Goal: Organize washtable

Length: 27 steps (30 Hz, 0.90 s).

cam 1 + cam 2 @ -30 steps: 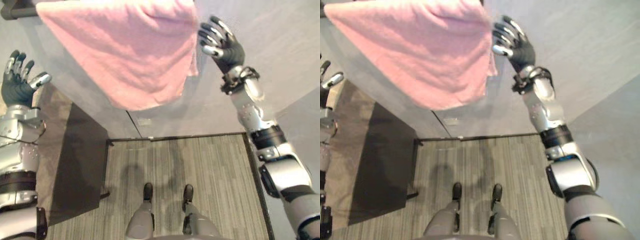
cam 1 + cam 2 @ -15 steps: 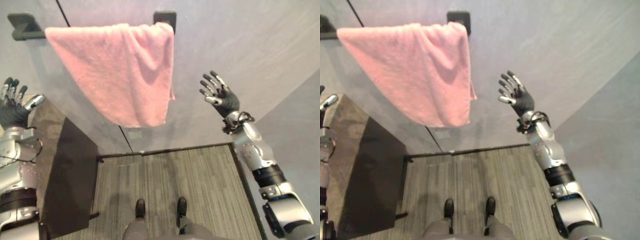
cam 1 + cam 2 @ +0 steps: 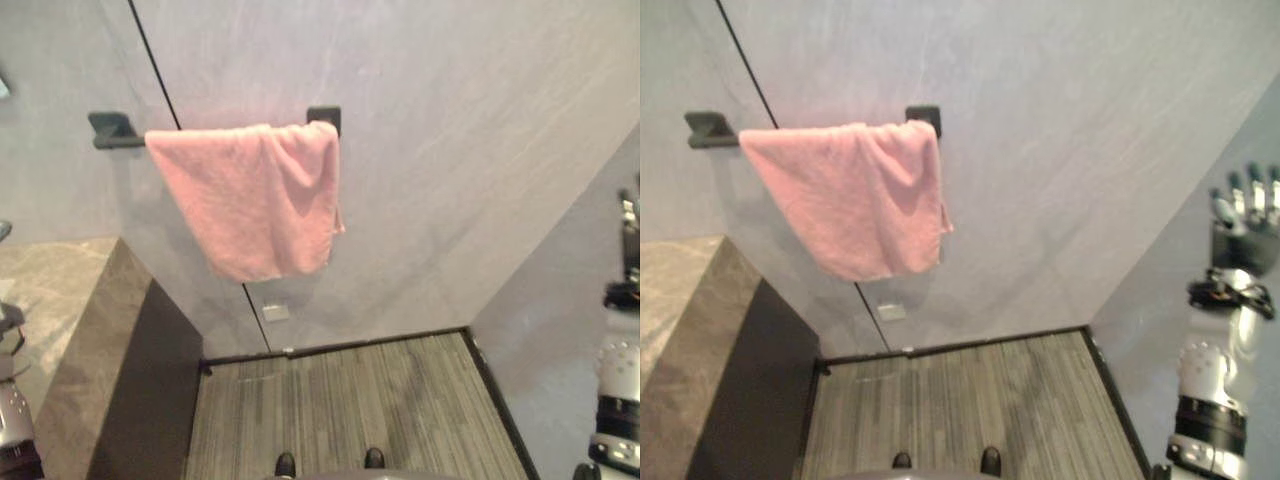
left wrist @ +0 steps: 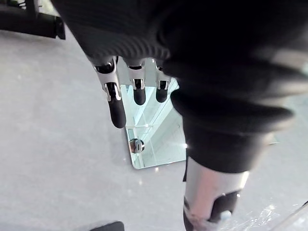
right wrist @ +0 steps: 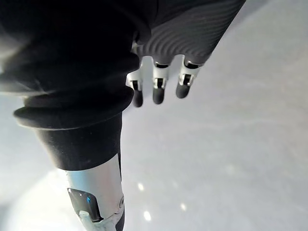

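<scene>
A pink towel (image 3: 250,195) hangs folded over a black towel bar (image 3: 115,138) on the grey wall, its right edge by the bar's right bracket (image 3: 323,115). The washtable (image 3: 60,300), with a stone top and a dark side panel, stands at the left below the bar. My right hand (image 3: 1243,215) is up at the far right, well away from the towel, fingers straight and holding nothing; its fingers (image 5: 156,86) face bare wall in the right wrist view. My left hand (image 4: 139,86) has straight fingers and is empty too.
A small mirror-like panel (image 4: 154,139) sits on the grey surface past my left hand. A small white wall plate (image 3: 275,313) is low on the wall under the towel. Striped grey floor (image 3: 350,400) lies between the washtable and the right wall.
The camera has pulled back, so the towel and bar look smaller. Both hands have drawn away from the towel toward the sides. The towel stays draped on the bar.
</scene>
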{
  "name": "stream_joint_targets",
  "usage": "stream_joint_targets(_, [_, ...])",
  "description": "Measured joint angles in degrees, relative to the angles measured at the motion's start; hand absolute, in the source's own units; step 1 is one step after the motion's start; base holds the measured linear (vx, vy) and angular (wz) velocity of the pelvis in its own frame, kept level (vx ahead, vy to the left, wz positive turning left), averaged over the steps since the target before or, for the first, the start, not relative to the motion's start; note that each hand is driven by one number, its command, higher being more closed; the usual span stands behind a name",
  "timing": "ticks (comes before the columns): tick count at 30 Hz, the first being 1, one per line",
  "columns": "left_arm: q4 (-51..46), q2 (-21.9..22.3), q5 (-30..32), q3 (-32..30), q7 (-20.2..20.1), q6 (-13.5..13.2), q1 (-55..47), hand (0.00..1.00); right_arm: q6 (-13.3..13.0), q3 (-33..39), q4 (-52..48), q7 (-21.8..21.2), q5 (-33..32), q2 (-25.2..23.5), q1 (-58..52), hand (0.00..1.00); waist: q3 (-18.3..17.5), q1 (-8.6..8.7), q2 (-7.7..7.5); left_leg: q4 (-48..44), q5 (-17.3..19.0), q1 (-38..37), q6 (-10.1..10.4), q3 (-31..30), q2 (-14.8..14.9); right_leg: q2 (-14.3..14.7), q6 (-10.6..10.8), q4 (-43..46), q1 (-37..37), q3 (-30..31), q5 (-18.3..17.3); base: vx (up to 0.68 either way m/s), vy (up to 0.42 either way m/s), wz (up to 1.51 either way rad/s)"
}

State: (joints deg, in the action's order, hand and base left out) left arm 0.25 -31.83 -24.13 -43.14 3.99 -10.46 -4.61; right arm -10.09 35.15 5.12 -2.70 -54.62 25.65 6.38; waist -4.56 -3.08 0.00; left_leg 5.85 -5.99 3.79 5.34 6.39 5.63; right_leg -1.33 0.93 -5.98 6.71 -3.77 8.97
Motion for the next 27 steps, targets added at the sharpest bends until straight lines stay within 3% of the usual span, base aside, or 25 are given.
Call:
stream_joint_targets(3, [-6.8,6.5,2.2,0.5,-0.1,0.0,-4.0,0.0,-0.8,5.0,0.0,2.9,0.5,-6.8,-4.1,0.0,-0.6,1.16,0.72,0.0,0.0,-0.4,0.0,-0.1,0.2,0.1,0.2,0.0,-0.5,-0.6,-0.4,-0.01,0.006,0.07])
stream_joint_targets(5, [-9.5,9.9,2.8,2.2,-0.2,0.0,-5.9,0.0,-0.8,6.9,0.0,4.4,1.2,-10.5,-6.3,0.0,-0.7,1.45,1.62,0.0,0.1,-0.1,-0.1,-0.2,0.8,0.6,2.6,0.0,-0.5,-0.6,-2.5,-0.04,-0.033,-0.02])
stream_joint_targets(6, [-10.4,12.4,3.6,4.6,-0.4,0.0,-7.3,0.0,-0.8,7.5,0.2,6.1,2.7,-12.6,-7.3,0.0,-0.7,1.37,4.05,0.0,0.1,1.2,-0.2,-0.9,2.6,2.2,2.3,2.6,0.1,-0.7,-2.9,-0.05,-0.048,0.22])
stream_joint_targets(7, [-11.9,14.3,4.3,7.8,-0.9,0.2,-8.8,0.0,-0.8,7.6,0.4,7.2,3.9,-14.6,-8.7,0.0,-0.9,2.54,2.85,0.0,0.1,0.3,-0.1,-1.7,1.6,1.1,0.2,6.4,0.1,-0.2,-5.6,-0.02,-0.044,0.25])
stream_joint_targets(9, [-13.8,19.2,4.6,12.5,-2.2,0.2,-11.7,0.0,-0.7,8.1,1.5,9.4,7.2,-16.8,-9.7,0.0,-0.9,2.18,2.82,-0.4,0.1,-0.1,0.1,-1.7,1.3,1.3,0.2,3.4,-0.8,-0.2,-5.7,0.01,0.011,-0.1])
stream_joint_targets(10, [-14.2,21.3,4.5,15.5,-2.9,0.2,-13.2,0.0,-0.6,8.1,1.6,10.5,8.8,-18.7,-10.4,0.0,-1.0,2.12,3.53,-0.1,0.2,0.2,0.1,-1.6,1.7,1.9,0.6,-0.1,-2.2,-0.3,-5.8,-0.05,-0.036,-0.34])
stream_joint_targets(11, [-14.0,23.2,4.5,19.0,-3.3,0.2,-14.6,0.0,-0.6,7.6,2.2,11.4,10.6,-20.8,-11.0,0.0,-1.3,1.88,5.91,0.0,0.2,1.8,0.0,-1.5,4.1,3.4,0.5,3.8,-1.1,-0.3,-6.0,-0.06,-0.057,-0.08])
stream_joint_targets(12, [-13.9,23.6,4.5,20.9,-3.6,0.3,-15.4,0.0,-0.6,6.7,3.2,11.9,11.3,-22.0,-11.7,0.0,-0.9,2.45,5.12,-0.1,0.5,1.6,0.2,-1.6,3.8,2.9,-0.4,7.7,-0.5,0.1,-6.5,-0.01,-0.042,0.12])
stream_joint_targets(13, [-12.9,24.9,4.5,24.8,-4.6,0.4,-16.0,0.0,-0.3,6.7,5.3,12.7,12.7,-23.9,-13.6,0.0,-0.4,2.38,3.1,-0.5,-0.1,0.8,0.6,-1.3,2.7,2.0,-0.4,7.1,-1.2,-0.1,-8.6,0.05,-0.009,0.09])
stream_joint_targets(19, [1.4,32.6,4.4,30.2,-5.1,2.1,-18.9,0.0,1.7,1.8,11.7,14.4,16.7,-29.2,-15.9,0.0,-0.4,1.98,3.9,-0.4,-0.1,-0.7,0.6,1.7,3.8,2.4,-0.1,2.6,-4.2,-1.0,-8.1,0.05,-0.011,-0.14])
stream_joint_targets(22, [8.6,33.4,4.5,30.1,-4.5,2.7,-18.7,0.0,1.8,0.0,17.8,15.0,17.0,-29.7,-16.0,0.0,-0.2,1.9,3.59,-0.4,0.1,-1.7,0.5,2.3,3.8,1.9,0.4,3.1,-4.9,-1.6,-7.2,0.08,-0.004,-0.03])
stream_joint_targets(27, [30.0,34.1,4.6,27.0,-1.0,3.4,-13.2,0.0,3.1,-3.5,31.8,14.9,17.1,-29.9,-15.9,0.0,-0.1,0.71,3.33,0.0,1.2,-2.9,0.5,2.4,3.1,1.3,0.9,3.9,-5.7,-2.5,-8.6,0.07,0.009,0.05])
